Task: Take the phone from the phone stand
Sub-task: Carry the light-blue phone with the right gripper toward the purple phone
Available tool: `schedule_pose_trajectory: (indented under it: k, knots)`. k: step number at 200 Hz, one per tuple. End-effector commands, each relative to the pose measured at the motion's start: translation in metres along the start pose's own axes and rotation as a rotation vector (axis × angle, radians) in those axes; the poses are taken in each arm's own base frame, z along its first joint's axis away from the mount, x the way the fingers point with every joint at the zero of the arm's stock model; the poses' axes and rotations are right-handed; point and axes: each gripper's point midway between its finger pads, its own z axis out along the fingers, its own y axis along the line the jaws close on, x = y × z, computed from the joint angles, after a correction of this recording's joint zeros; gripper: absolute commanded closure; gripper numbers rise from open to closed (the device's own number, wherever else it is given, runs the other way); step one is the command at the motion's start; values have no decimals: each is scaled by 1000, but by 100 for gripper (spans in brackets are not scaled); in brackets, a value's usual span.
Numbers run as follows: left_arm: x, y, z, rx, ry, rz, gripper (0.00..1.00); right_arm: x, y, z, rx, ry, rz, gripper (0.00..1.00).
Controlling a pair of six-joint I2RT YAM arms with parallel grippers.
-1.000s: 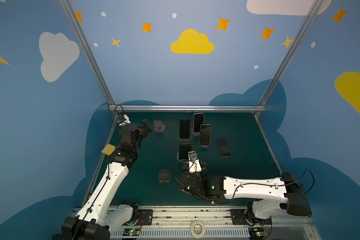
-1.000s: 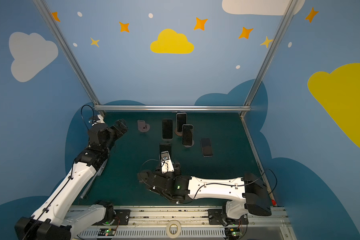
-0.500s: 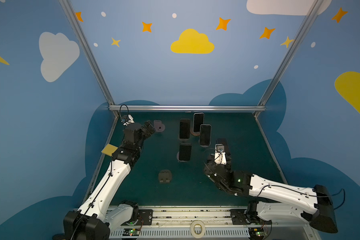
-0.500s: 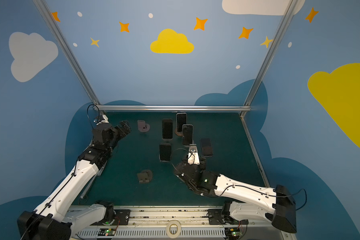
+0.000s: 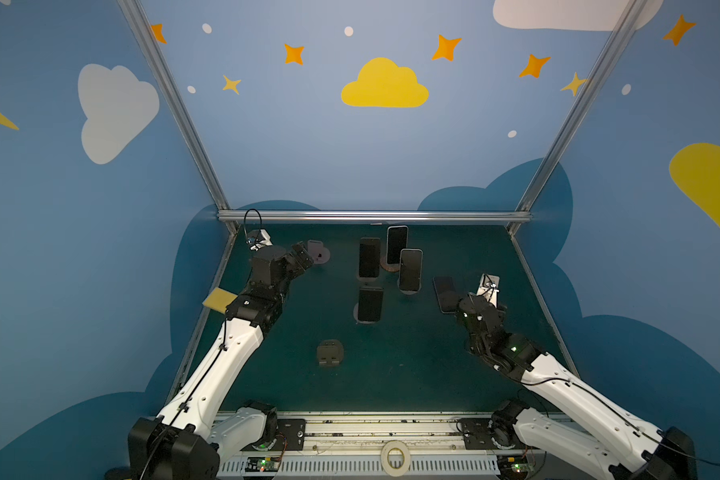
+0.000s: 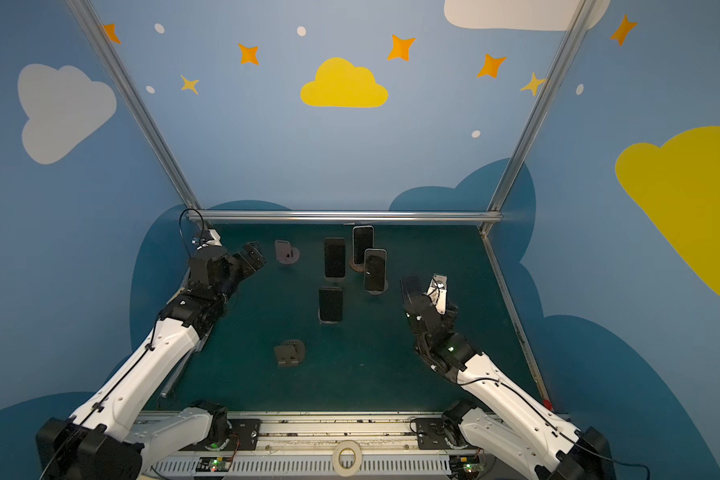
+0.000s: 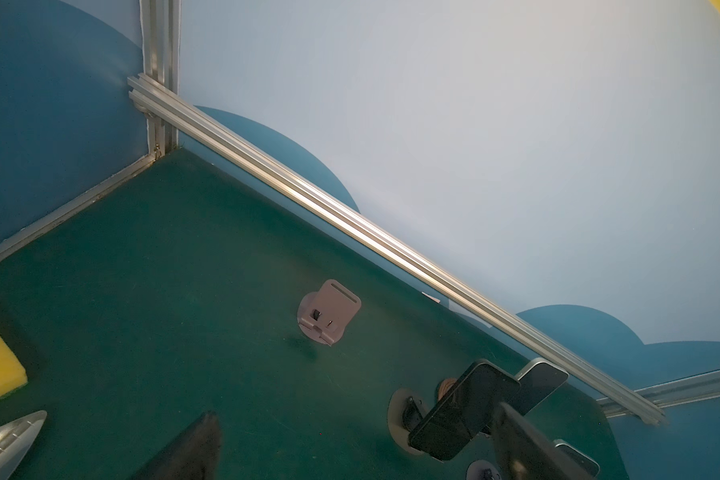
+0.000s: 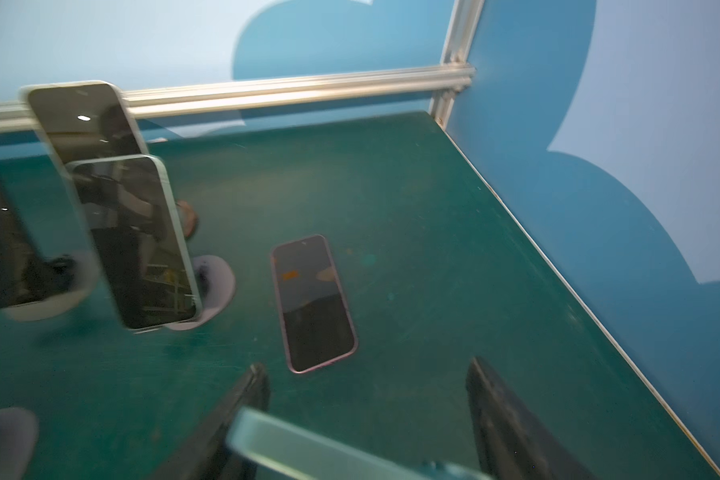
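Observation:
My right gripper [image 8: 366, 368] is shut on a pale green phone [image 8: 308, 449], which lies crosswise between its two dark fingers. In both top views this gripper [image 5: 472, 301] hovers at the right side of the green table, above a pink-rimmed phone [image 8: 313, 303] lying flat; the held phone is hard to make out there. A dark phone stand [image 5: 330, 353] sits empty at the front middle. My left gripper [image 5: 302, 259] is open and empty at the back left, next to an empty pinkish stand [image 7: 329, 318].
Several dark-screened phones stand upright on stands in the middle back, such as one phone [image 5: 369, 257] and another [image 5: 410, 270]. A yellow sponge [image 5: 219, 300] lies at the left edge. Aluminium rails [image 5: 371, 216] and blue walls enclose the table.
My right arm has swung from the front-middle stand over to the right side, carrying the phone. My left arm has shifted slightly to the right.

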Motion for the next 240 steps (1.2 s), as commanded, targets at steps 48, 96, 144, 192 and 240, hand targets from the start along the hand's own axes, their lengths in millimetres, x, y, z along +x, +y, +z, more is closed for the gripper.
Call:
schedule_pose_trajectory:
  k: [48,96,144,192,240]
  knots:
    - [0,-5,1,10,8,11,0,17,-16,40,-16,87,93,37]
    - [3,-5,5,7,19,14,0,16,-30,61,4,113,116,37]
    - [3,-4,6,3,19,21,0,21,-32,86,-37,195,107,36]
    - [3,-6,5,11,22,17,0,18,-35,109,-61,249,74,36]
    - [2,-5,6,9,18,25,0,27,-26,126,-122,368,29,33]
